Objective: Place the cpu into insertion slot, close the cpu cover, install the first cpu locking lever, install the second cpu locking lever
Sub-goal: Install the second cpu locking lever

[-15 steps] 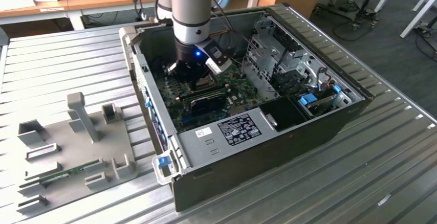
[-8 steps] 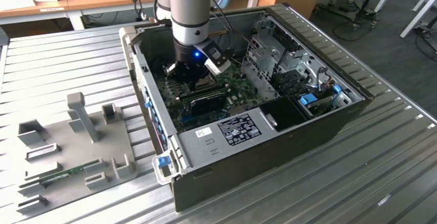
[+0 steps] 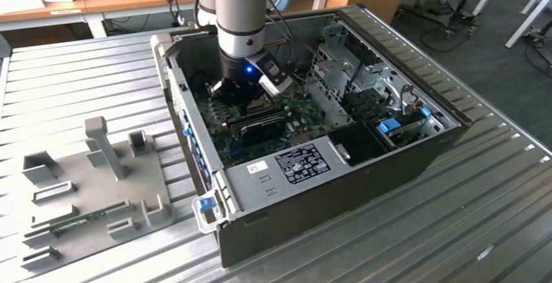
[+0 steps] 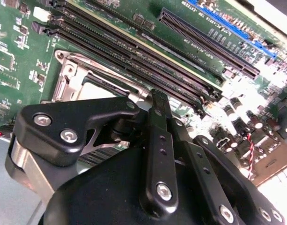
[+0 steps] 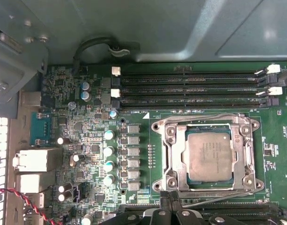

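While the arm reaches down into the open computer case, we find the gripper drawn narrow, holding nothing, just beside the socket. The cpu sits in its slot under the lowered cpu cover. Its markings are unreadable.

The exterior view is looking down from high and well back at the open black computer case. Both wrist views are hovering close over its green motherboard, sharing the silvery socket frame.
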Controlling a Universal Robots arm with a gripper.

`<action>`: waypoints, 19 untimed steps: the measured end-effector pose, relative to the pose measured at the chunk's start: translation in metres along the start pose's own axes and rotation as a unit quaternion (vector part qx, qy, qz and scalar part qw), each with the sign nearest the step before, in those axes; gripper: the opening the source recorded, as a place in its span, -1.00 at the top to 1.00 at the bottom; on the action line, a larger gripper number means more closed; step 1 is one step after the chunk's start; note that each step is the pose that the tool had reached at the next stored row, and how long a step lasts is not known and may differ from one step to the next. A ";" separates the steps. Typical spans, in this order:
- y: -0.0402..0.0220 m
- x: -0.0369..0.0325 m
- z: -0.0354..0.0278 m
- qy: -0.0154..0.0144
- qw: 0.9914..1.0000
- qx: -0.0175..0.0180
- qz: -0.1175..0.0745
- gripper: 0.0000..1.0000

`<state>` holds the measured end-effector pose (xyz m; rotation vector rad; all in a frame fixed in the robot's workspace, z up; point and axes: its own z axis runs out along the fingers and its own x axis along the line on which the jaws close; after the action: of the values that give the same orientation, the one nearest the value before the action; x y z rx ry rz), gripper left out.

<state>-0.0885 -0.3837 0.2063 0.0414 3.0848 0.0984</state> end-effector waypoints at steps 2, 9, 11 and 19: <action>-0.0001 0.0001 0.0004 0.000 1.000 0.000 0.000 0.79; 0.0004 0.0016 0.0029 0.000 1.000 0.000 0.000 0.79; 0.0011 0.0020 0.0033 -0.001 1.000 -0.001 0.000 0.79; 0.0020 0.0050 0.0046 -0.008 1.000 -0.010 0.000 0.79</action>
<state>-0.0932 -0.3812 0.2015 0.0411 3.0682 0.1299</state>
